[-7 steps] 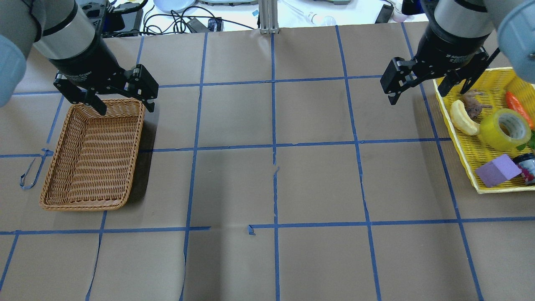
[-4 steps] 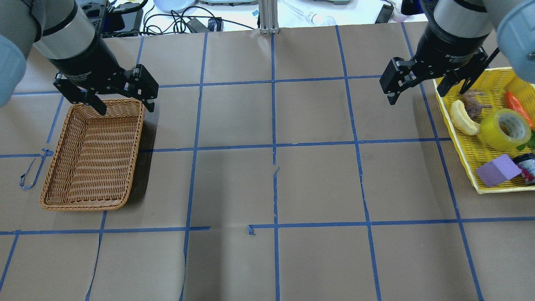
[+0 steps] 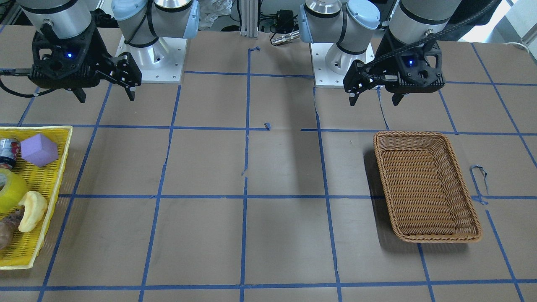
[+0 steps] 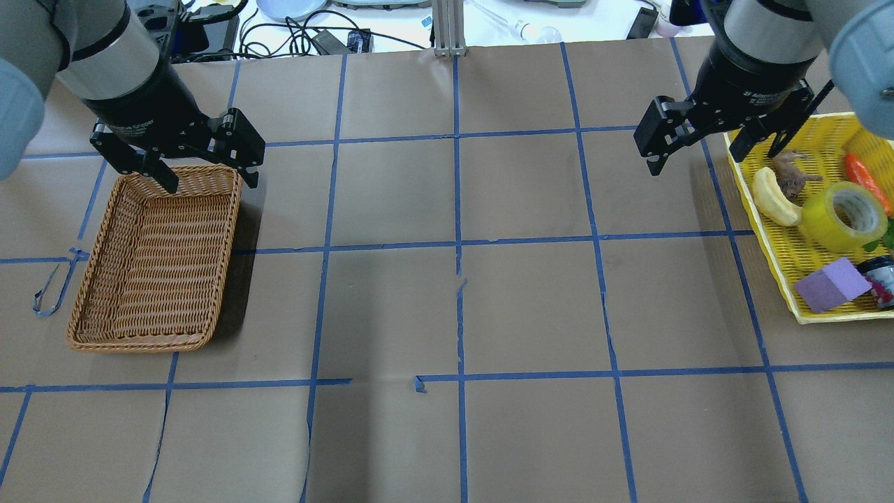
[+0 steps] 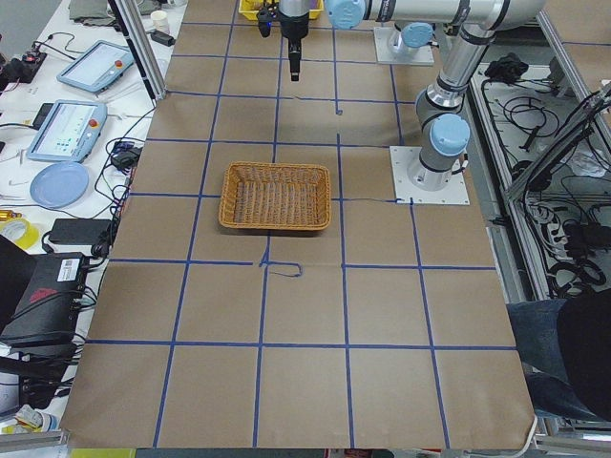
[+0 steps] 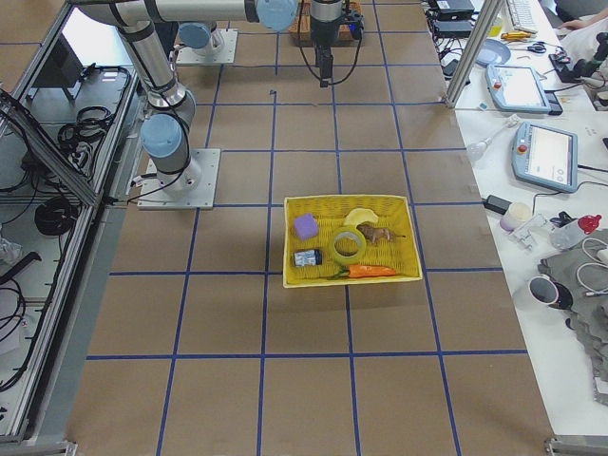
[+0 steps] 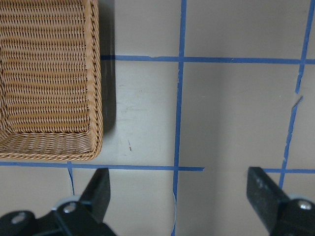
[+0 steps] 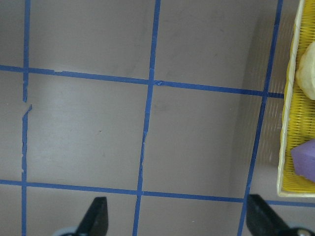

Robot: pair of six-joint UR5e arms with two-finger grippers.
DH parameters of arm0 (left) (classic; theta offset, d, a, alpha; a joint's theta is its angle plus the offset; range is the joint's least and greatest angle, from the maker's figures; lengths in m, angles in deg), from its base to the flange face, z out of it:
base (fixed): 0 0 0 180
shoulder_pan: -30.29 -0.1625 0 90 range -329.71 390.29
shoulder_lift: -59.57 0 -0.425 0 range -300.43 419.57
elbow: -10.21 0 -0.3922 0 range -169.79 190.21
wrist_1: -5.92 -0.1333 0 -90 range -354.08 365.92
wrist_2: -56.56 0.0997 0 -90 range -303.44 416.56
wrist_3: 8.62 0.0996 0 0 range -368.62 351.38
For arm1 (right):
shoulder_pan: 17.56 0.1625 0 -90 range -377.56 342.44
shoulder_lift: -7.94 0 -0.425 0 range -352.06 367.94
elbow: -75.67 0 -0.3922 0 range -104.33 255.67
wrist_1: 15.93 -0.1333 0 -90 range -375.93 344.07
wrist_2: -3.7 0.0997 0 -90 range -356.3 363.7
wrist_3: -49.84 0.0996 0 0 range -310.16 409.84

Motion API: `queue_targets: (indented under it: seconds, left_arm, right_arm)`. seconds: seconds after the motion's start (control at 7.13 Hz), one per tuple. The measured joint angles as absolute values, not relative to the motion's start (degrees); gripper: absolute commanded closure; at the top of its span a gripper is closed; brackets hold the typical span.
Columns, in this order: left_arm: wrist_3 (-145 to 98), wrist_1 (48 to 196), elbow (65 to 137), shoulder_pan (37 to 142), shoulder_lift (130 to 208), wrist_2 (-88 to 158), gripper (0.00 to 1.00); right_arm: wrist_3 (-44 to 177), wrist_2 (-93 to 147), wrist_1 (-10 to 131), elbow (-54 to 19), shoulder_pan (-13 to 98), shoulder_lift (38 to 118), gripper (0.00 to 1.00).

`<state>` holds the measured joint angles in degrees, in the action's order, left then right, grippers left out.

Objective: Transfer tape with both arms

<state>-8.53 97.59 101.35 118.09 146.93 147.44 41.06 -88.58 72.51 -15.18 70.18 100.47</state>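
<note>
The right gripper point(image 4: 700, 155) is hanging with its jaws spread wide and gripping nothing. It is raised above the brown tabletop point(image 4: 391, 314), just beside one corner of a yellow tray point(image 4: 831, 316). The left gripper point(image 4: 209, 178) is also hanging with its jaws wide open and empty, near one short end of a wicker basket point(image 4: 140, 344) that is holding nothing.

The tape point(image 4: 844, 216), a bright yellow roll with a pale core, is lying inside the yellow tray, untouched by either gripper. It is touching a pale banana-shaped piece point(image 4: 774, 199) on one side. A purple block point(image 4: 831, 285), a small dark jar point(image 4: 881, 272), an orange carrot-like piece point(image 4: 866, 181) and a small brown figure point(image 4: 790, 175) are sharing the tray around it.

The tray and the basket are sitting well apart, at opposite ends of the tabletop, with blue grid lines between them.

Judging from this, the transfer is not yet starting: no grasp, no lift, no hand-over. What appears to be remaining is everything: the right arm picking the tape out of the tray, passing it across, and the left arm probably setting it in the basket.
</note>
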Motion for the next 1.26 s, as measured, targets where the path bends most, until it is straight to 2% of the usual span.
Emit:
queue_targets:
  seconds: [0.98,1.26]
  left_arm:
    - [-8.5,97.6,101.3,118.1,146.9,147.4,0.00]
    - [-8.5,97.6,101.3,118.1,146.9,147.4,0.00]
  right_arm:
    - [41.0,-89.0,72.6,-15.6,69.6,100.0,0.00]
    - [40.0,-88.7,73.4,-15.5,66.2,98.7,0.00]
